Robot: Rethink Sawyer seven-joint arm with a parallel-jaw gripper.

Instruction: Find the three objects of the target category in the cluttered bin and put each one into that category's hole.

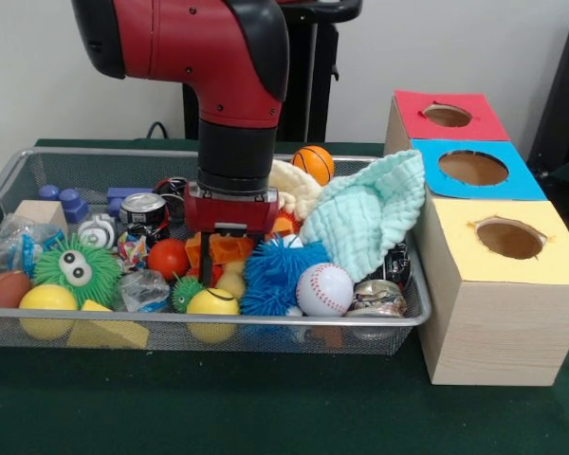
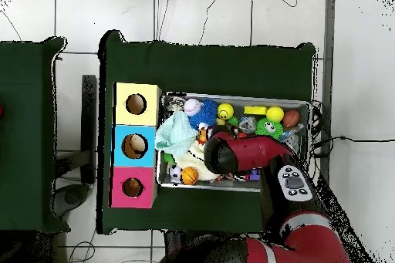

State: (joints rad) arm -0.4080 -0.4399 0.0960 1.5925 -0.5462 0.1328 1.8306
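Dark green table [image 1: 266, 417] against a white wall. Wire-mesh bin [image 1: 266, 332] crammed with toys, beside three wooden boxes. Red-faced hole [image 1: 447, 116] farthest back in front view. Gripper [image 1: 218, 270] sunk into clutter by an orange block [image 1: 229, 248]; jaw spread impossible to tell. Baseball [image 1: 324, 289] counted once, mini basketball [image 1: 313, 163] once, yellow balls twice. Both views: arm [image 2: 243, 154] covering mid-bin.

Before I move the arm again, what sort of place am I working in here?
Most likely a robotics lab test bench: a green-covered table on a tiled floor strewn with cables, holding a wire mesh bin of toys and three wooden boxes with colour-coded holes.
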